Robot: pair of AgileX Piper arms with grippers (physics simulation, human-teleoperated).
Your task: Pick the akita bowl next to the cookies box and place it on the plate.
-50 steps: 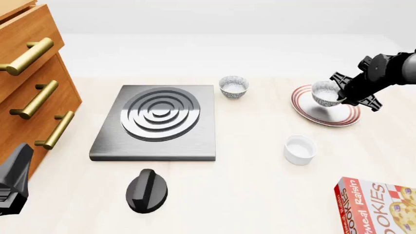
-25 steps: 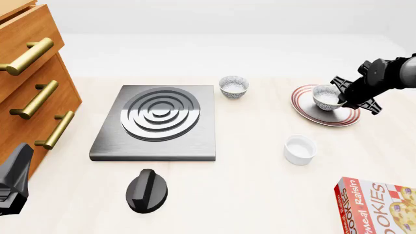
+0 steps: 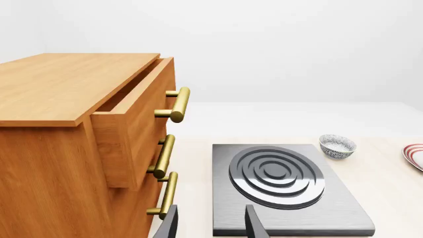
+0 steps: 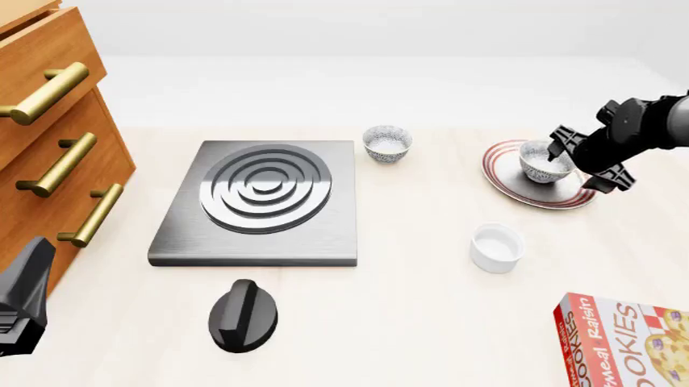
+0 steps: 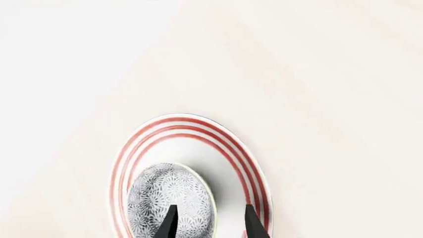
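The akita bowl (image 4: 536, 163) stands upright on the plate (image 4: 504, 176), at the table's right. My right gripper (image 4: 560, 157) is at the bowl's right rim and open. In the right wrist view one finger (image 5: 169, 222) lies over the bowl (image 5: 165, 193) and the other stands outside its rim, above the plate (image 5: 198, 125). The cookies box (image 4: 624, 343) lies at the near right corner. My left gripper (image 3: 210, 225) is open with nothing between its fingers, low at the near left (image 4: 22, 302) beside the drawers.
A twin patterned bowl (image 4: 386, 143) sits behind the grey stove plate (image 4: 264, 201). A plain white cup (image 4: 496, 247) stands between plate and cookies box. A black knob (image 4: 244, 316) lies near the front. A wooden drawer cabinet (image 4: 54, 145) fills the left, its top drawer ajar.
The right gripper lowered the tilted bowl onto the plate, and the bowl now rests level there. The gripper has opened and drawn slightly right. The left arm is still.
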